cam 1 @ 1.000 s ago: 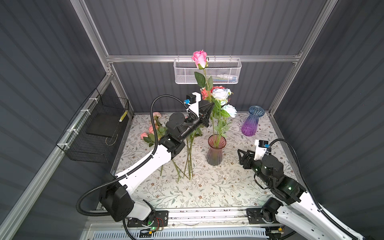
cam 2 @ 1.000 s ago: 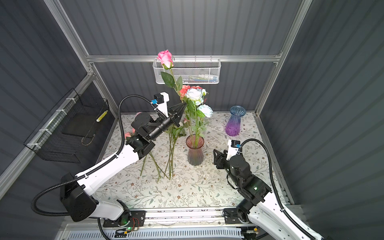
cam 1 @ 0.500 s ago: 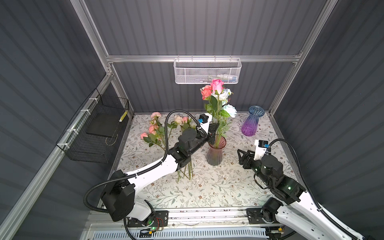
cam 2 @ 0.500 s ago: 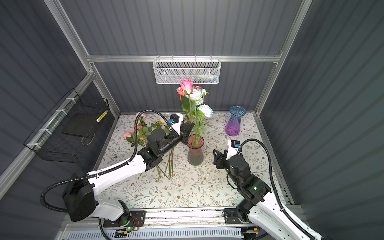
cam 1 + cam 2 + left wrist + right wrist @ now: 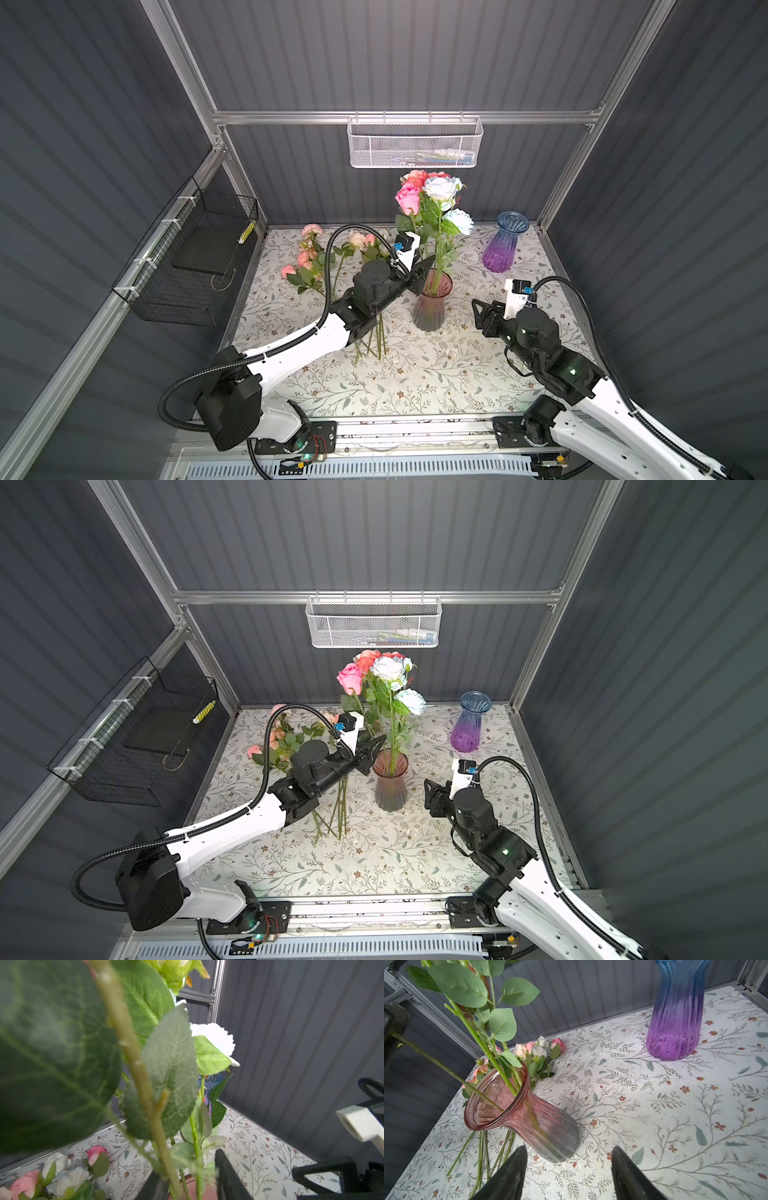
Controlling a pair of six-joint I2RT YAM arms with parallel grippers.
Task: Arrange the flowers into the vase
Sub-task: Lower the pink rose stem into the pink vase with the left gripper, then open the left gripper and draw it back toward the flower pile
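A pink glass vase (image 5: 430,307) (image 5: 390,787) (image 5: 529,1118) stands mid-table holding several flowers (image 5: 434,195) with coral, white and pale blue blooms. A pink rose (image 5: 408,198) (image 5: 350,678) stands among them, its stem (image 5: 145,1088) running down into the vase mouth. My left gripper (image 5: 422,274) (image 5: 372,752) (image 5: 186,1160) hovers at the vase rim. It is open, with the rose stem against one finger and other stems in the gap. My right gripper (image 5: 480,318) (image 5: 430,798) (image 5: 569,1148) is open and empty, well above the table just right of the vase base.
More loose flowers (image 5: 316,262) (image 5: 282,737) (image 5: 537,1049) lie on the table left of the vase, their stems (image 5: 370,340) passing under my left arm. A blue-purple vase (image 5: 503,249) (image 5: 675,1022) stands back right. A white mesh basket (image 5: 415,141) hangs behind, a black wire basket (image 5: 195,262) on the left wall.
My left gripper came down from high up, lowering the pink rose into the vase, and its jaws have parted off the stem. The right arm has not moved.
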